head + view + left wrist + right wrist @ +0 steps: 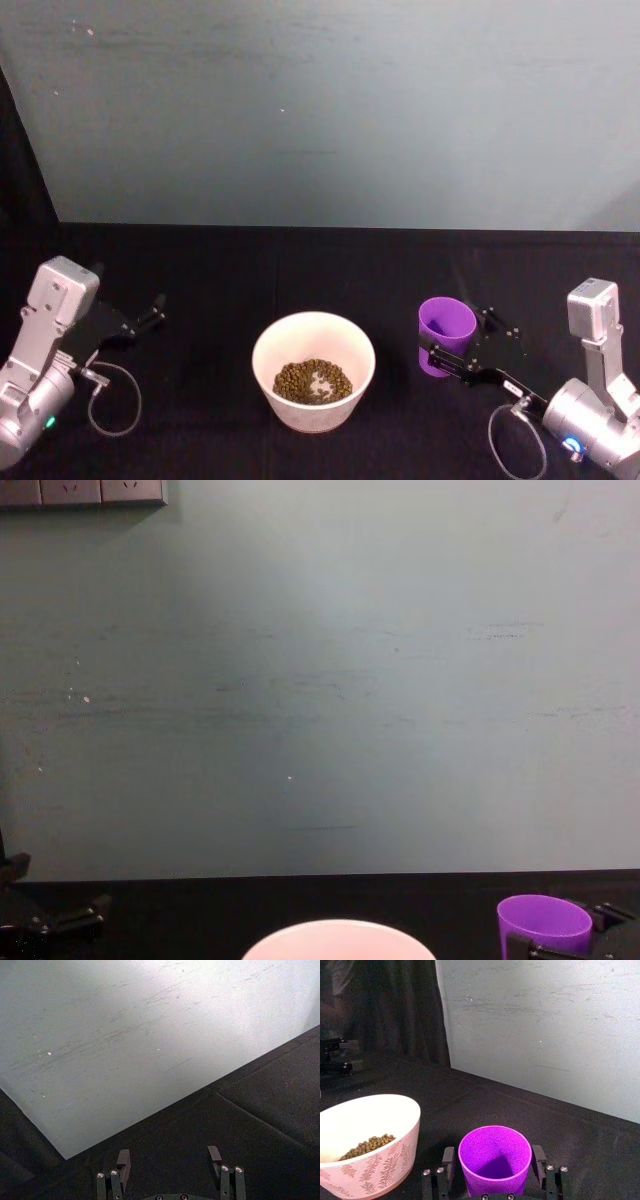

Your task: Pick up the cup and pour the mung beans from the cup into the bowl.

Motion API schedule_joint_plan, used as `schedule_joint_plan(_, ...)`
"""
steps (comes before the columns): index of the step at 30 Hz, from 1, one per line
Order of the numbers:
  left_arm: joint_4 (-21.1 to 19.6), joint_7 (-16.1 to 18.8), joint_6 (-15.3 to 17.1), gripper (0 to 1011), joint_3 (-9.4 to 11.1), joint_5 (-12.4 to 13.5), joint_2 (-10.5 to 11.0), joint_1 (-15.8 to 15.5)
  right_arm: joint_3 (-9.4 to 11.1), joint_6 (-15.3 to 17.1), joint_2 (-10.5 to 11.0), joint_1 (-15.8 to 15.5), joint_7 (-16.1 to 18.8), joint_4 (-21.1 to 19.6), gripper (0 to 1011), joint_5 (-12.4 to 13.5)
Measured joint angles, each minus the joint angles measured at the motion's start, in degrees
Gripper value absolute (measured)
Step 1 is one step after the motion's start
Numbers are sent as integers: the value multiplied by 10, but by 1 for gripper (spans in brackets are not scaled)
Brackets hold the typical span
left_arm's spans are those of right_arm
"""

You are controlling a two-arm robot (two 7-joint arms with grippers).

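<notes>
Matte black cloth (250, 270); right gripper (492, 1172) jaws bracketing smooth purple cup (495, 1157), beside round bean-filled bowl (270, 345).

Purple cup (494, 1160), pink fern-patterned bowl (380, 1170)

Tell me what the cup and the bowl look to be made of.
The cup: probably plastic, uniform bright purple, thin wall, faintly grainy matte inside. The bowl: smooth pale pinkish-white with a printed leaf pattern outside; could be ceramic or melamine, the look leaves it open.
</notes>
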Motion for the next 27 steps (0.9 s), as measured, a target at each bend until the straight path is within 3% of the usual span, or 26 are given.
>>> schedule_joint_plan(3, 0, 0, 0, 1003, 0, 0, 0, 0, 0, 0, 0, 0, 0, 0, 997, 0)
schedule_joint_plan(12, 0, 0, 0, 1003, 0, 0, 0, 0, -1, 2, 1, -1, 0, -3, 1004, -1)
schedule_joint_plan(19, 0, 0, 0, 1003, 0, 0, 0, 0, -1, 32, 14, -19, -23, -61, 1004, -11)
schedule_joint_plan(27, 0, 0, 0, 1003, 0, 0, 0, 0, 24, 58, 22, -55, -65, -135, 1004, -7)
